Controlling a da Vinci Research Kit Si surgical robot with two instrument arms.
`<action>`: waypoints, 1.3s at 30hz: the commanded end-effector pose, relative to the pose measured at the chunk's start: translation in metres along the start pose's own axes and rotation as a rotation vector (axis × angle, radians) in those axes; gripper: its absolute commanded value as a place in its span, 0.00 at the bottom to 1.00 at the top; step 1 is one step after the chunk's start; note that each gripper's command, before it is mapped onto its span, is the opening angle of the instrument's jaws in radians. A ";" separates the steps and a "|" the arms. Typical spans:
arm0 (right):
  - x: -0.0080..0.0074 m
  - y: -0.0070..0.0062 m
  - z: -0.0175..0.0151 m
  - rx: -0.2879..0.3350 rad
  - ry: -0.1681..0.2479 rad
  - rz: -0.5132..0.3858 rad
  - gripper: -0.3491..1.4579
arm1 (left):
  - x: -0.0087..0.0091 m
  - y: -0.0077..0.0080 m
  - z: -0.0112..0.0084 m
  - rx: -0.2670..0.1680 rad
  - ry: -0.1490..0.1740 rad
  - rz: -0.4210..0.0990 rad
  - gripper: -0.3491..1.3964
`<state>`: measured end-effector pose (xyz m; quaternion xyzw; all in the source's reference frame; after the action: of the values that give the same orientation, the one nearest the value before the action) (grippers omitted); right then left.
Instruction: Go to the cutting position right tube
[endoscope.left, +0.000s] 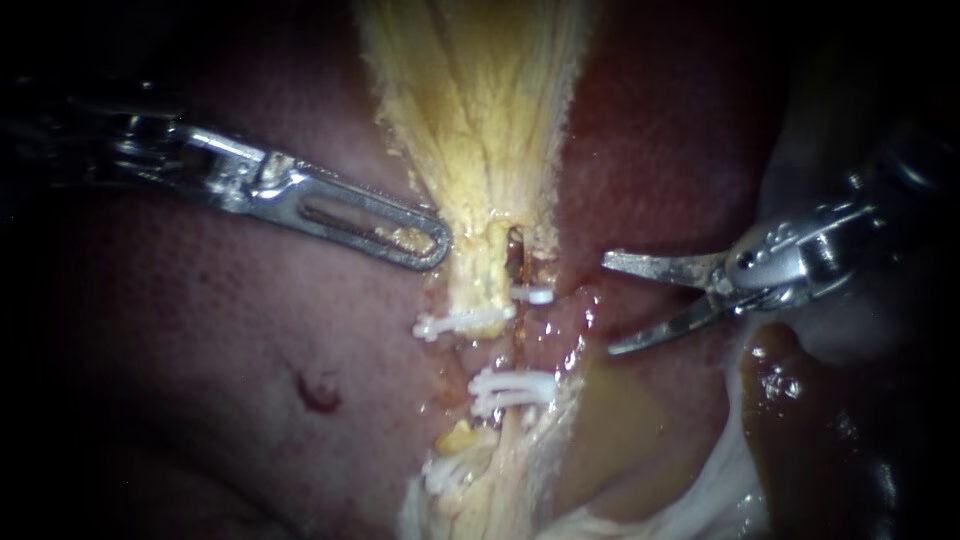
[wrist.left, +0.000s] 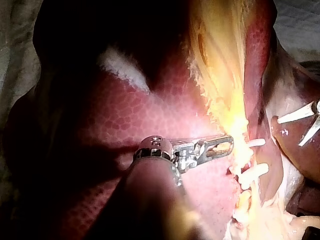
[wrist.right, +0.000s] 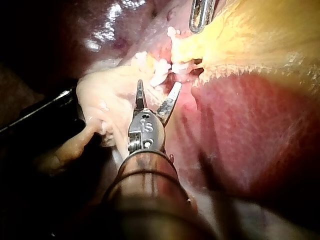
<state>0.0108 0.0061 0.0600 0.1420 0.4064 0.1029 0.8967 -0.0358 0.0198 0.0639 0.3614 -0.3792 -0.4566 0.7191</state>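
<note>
The right tube (endoscope.left: 517, 265), a thin brownish strand crossed by white clips (endoscope.left: 512, 388), lay ahead of the right instrument (endoscope.left: 608, 305), near its tips but not between them, with a little wet tissue showing in the gap. That instrument's two blades stood wide apart, gripping nothing and touching nothing that I could see. Across from it, over the liver (endoscope.left: 250, 330), the left instrument (endoscope.left: 435, 243) had its jaws lying together and holding nothing, the tip just at the edge of the yellow tissue (endoscope.left: 480, 100) beside the tube
</note>
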 end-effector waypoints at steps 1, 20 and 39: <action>0.0000 0.0000 0.0000 0.000 0.000 0.000 0.99 | 0.0000 0.0000 -0.0001 0.001 0.000 -0.001 0.00; -0.0001 -0.0001 0.0001 0.011 0.003 -0.001 0.99 | -0.0022 -0.0008 -0.0087 -0.034 -0.046 -0.021 0.00; -0.0051 -0.0023 0.0081 0.260 -0.052 0.212 0.98 | -0.0021 -0.0011 -0.0087 -0.035 -0.048 -0.022 0.00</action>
<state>0.0138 0.0010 0.0683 0.3050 0.3742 0.1433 0.8640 -0.0293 0.0229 0.0586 0.3419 -0.3841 -0.4796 0.7111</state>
